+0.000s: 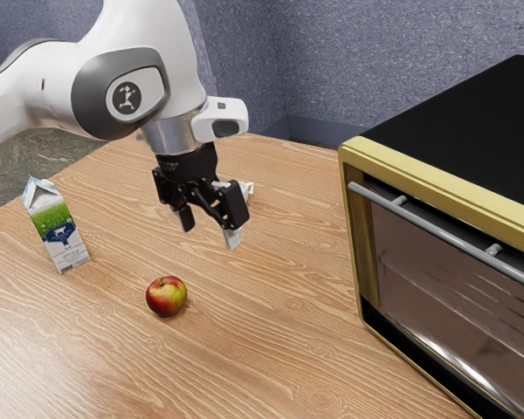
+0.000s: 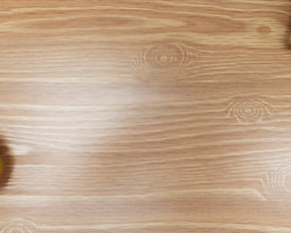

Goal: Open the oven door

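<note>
While the worktop point(image 1: 262, 358) is stretching beneath the claw point(image 1: 210, 231), its fingers hanging apart, the oven point(image 1: 472, 131) is standing beside it, door point(image 1: 402, 262) sitting shut — a milk carton point(image 1: 61, 230) is standing opposite, an apple point(image 1: 167, 297) lying nearer the claw.

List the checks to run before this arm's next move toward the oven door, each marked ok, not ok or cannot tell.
1. Gripper open and holding nothing: ok.
2. Oven handle unobstructed by the apple or milk carton: ok, both stand away from it.
3. Gripper at the handle: not ok, a wide gap remains.
4. Oven door open: not ok, it looks shut.
5. Room for the door's full swing: cannot tell.
</note>
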### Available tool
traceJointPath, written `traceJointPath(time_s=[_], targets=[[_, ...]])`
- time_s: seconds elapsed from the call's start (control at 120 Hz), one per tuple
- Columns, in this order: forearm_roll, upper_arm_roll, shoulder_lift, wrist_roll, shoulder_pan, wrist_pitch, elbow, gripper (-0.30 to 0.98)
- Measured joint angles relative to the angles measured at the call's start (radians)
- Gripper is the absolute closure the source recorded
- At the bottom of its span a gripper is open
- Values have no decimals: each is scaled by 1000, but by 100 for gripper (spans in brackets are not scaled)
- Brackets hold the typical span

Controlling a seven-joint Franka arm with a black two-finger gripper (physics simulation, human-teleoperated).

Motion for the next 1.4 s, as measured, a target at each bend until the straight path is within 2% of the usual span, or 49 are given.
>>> traceJointPath(time_s=[0.083,0.25,0.317,0.342,0.375,0.392,0.417,0.45,0.508,0.575,0.7,0.992,1.2,1.4], targets=[[-14,5,72,-3,9,-51,208,0],[-26,8,92,-9,136,-116,283,0],[-30,-3,14,21,150,-132,377,0],[-43,-41,-36,66,189,-140,411,0],[-60,-138,-97,138,276,-165,431,0],[-63,-180,-113,172,278,-180,437,0],[-64,-232,-125,221,229,-207,443,0],[-57,-326,-159,286,177,-226,400,0],[-68,-421,-323,416,119,-179,146,0],[-115,-453,-419,574,93,-94,-52,0],[-187,-463,-446,840,54,52,-176,0],[-281,-462,-427,1287,43,241,-211,0],[-294,-466,-377,1496,43,301,-271,0],[-294,-502,-308,1634,42,342,-225,0]])
